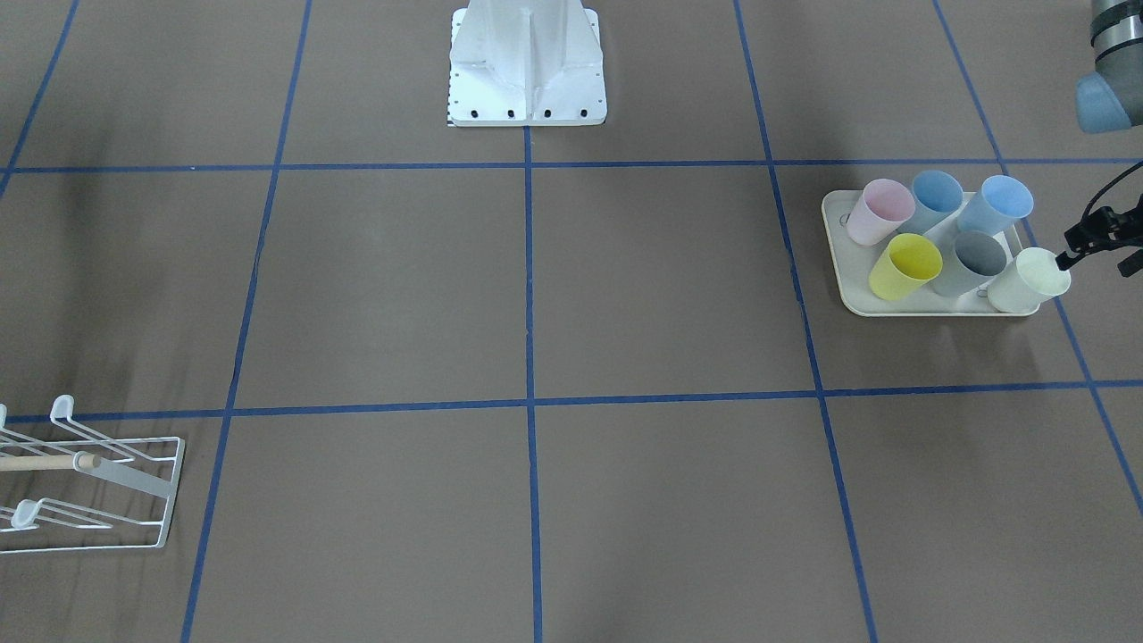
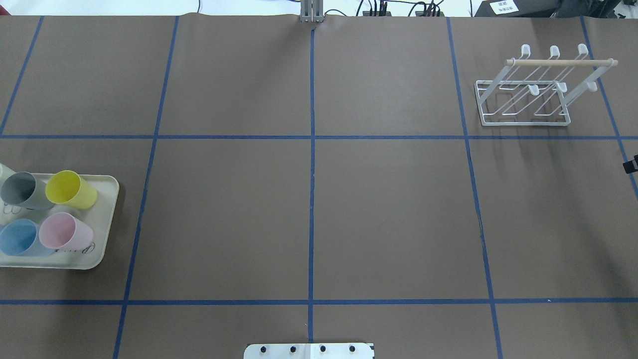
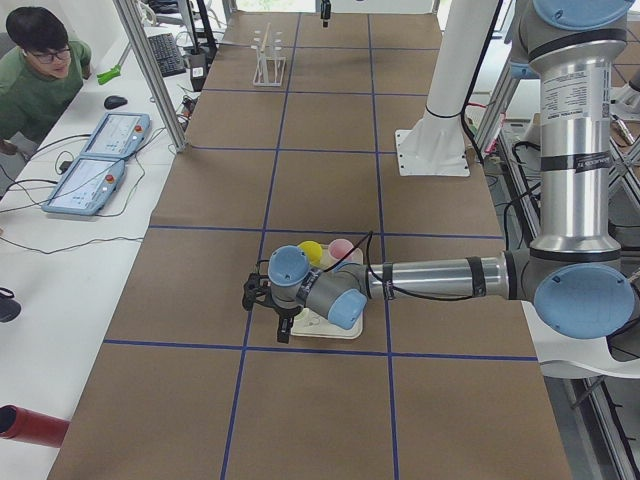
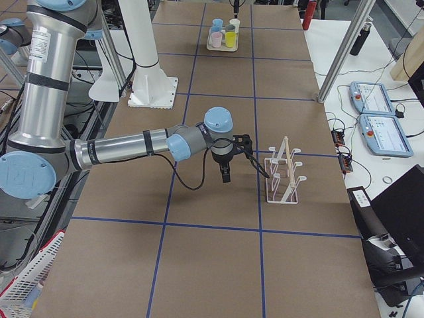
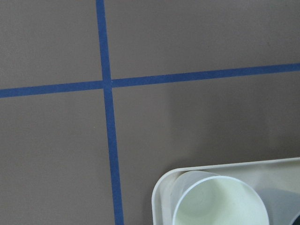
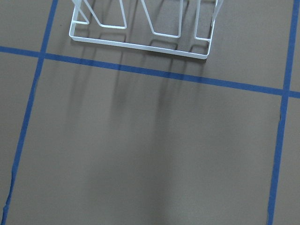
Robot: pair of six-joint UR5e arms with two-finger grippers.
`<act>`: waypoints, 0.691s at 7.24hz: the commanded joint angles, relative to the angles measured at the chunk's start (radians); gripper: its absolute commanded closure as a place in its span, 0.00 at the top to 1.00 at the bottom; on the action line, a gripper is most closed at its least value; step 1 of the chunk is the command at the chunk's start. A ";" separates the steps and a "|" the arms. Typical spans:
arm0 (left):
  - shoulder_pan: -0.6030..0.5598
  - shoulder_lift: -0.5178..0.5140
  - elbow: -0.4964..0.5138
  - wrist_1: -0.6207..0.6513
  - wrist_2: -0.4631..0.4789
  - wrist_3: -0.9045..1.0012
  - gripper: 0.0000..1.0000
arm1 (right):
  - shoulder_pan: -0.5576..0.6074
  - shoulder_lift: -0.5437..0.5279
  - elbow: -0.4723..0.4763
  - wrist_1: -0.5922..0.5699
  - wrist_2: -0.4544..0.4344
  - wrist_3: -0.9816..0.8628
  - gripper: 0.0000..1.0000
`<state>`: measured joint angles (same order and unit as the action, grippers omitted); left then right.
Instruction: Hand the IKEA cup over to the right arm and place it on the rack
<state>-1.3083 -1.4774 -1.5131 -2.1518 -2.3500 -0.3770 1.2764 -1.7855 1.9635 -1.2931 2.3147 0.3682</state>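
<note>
Several IKEA cups stand on a cream tray [image 1: 848, 288] at the robot's left end of the table: pink, yellow, grey, blue and a cream cup [image 1: 1031, 279]. My left gripper [image 1: 1098, 259] hovers open at the tray's outer corner, one fingertip [image 1: 1066, 259] right by the cream cup's rim; the left wrist view shows that cup [image 5: 218, 204] at its bottom edge. The white wire rack [image 2: 523, 122] with its wooden rod sits at the far right. My right gripper [image 4: 244, 173] hangs beside the rack [image 4: 281, 175], open and holding nothing.
The white robot base [image 1: 527, 80] sits at the table's middle edge. Blue tape lines grid the brown table. A person [image 3: 40, 70] sits beside control pendants [image 3: 100, 160] off the table's long side. A red cylinder [image 3: 30, 425] lies off the table.
</note>
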 commanded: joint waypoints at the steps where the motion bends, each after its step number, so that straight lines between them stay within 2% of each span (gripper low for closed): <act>1: 0.007 -0.012 0.007 -0.002 0.000 0.001 0.89 | 0.000 0.000 0.000 0.000 0.000 0.000 1.00; 5: 0.038 -0.012 0.020 -0.002 0.001 0.007 0.55 | 0.000 0.000 -0.003 0.000 0.000 0.000 1.00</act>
<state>-1.2877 -1.4894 -1.4966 -2.1537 -2.3494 -0.3714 1.2763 -1.7856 1.9620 -1.2932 2.3148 0.3682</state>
